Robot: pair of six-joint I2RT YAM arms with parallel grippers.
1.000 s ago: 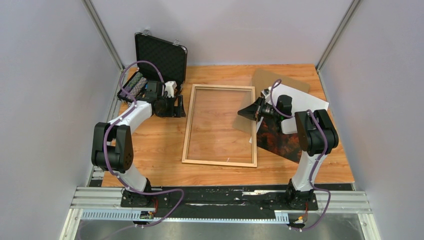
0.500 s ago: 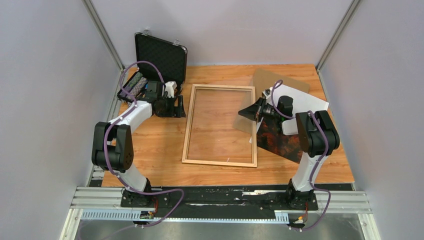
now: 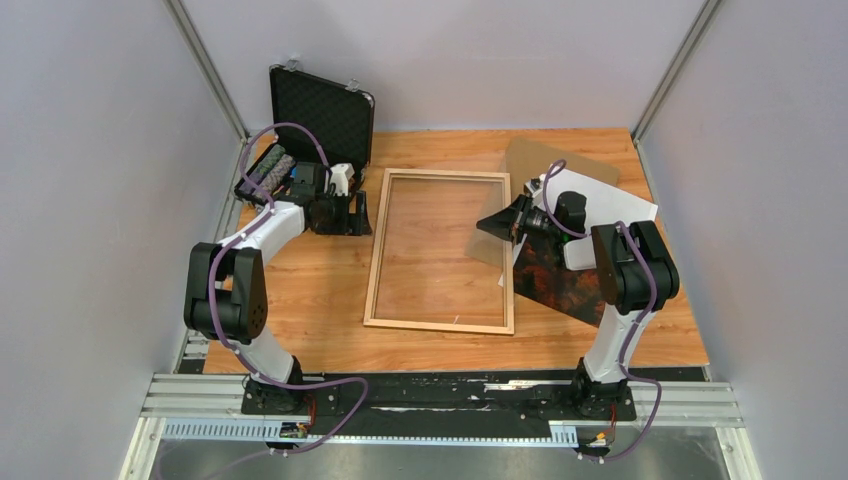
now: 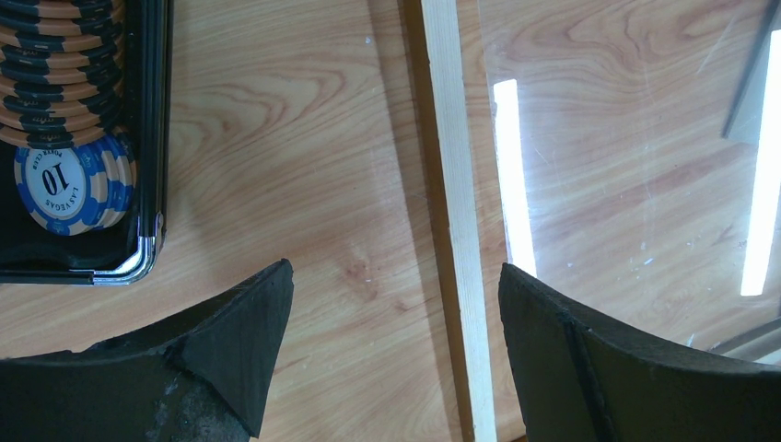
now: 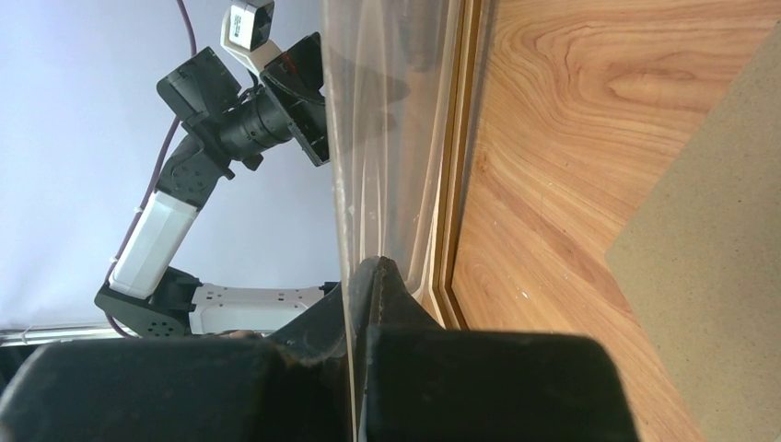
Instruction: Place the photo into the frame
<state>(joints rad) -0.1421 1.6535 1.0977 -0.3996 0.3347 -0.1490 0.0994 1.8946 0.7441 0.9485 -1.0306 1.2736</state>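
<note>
Item: large rectangular paper photo (image 3: 552,282), white border, pale sky above orange-red trees, picture side up. It lies skewed near the right edge of the wooden table (image 3: 320,320), partly under the right arm and overlapping a brown backing board (image 3: 545,158). Handling, by judgement: light, thin and limp, prone to creasing and finger marks, and awkward to lift because it lies flat. It is best taken by a border edge or corner, never by the printed face. Destination: thin light-brown wooden rectangular frame (image 3: 440,326), flat at mid-table, probably stiff and light. Right tool (image 5: 367,287): closed tight on the edge of a clear tinted sheet (image 5: 373,138), held tilted over the frame's opening. Left tool (image 4: 394,276): wide apart, empty, above the frame's left rail, beside a black foam-lined case (image 3: 322,108) of striped poker chips (image 4: 64,175) near the far-left corner.
</note>
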